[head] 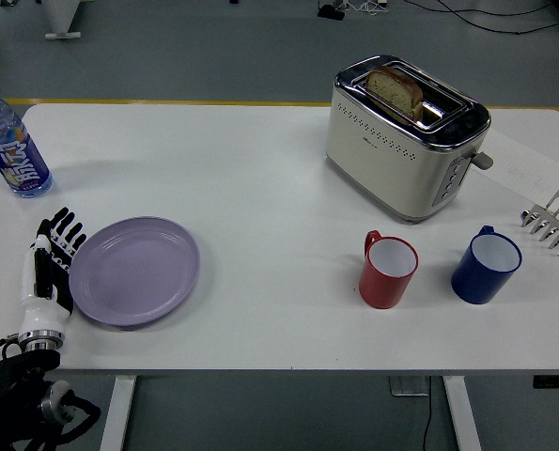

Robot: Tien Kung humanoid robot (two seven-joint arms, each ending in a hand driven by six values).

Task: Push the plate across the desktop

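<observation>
On the white table [260,188] I count one plate [134,271], two mugs, one toaster [406,136], one bottle [12,143] and one metal rack. The plate is pale purple and lies flat near the left front part of the table, well apart from the other dishes. The two mugs stand upright on the right side, near each other but not touching: a red mug [389,271] and, to its right, a blue mug [486,266], both empty as far as I can see. Behind them stands the cream and chrome toaster, with one slice of bread [395,90] sticking out of its slot. The plastic bottle with blue cap stands upright at the far left edge. At the right edge only a part of the metal rack [553,220] is visible. Only one robot hand is in sight, the left hand [50,266]. It lies just at the left rim of the plate, fingers straight and slightly spread, pointing away from the robot. It grasps nothing; its inner side seems to touch the plate's rim, but I cannot tell this surely.
</observation>
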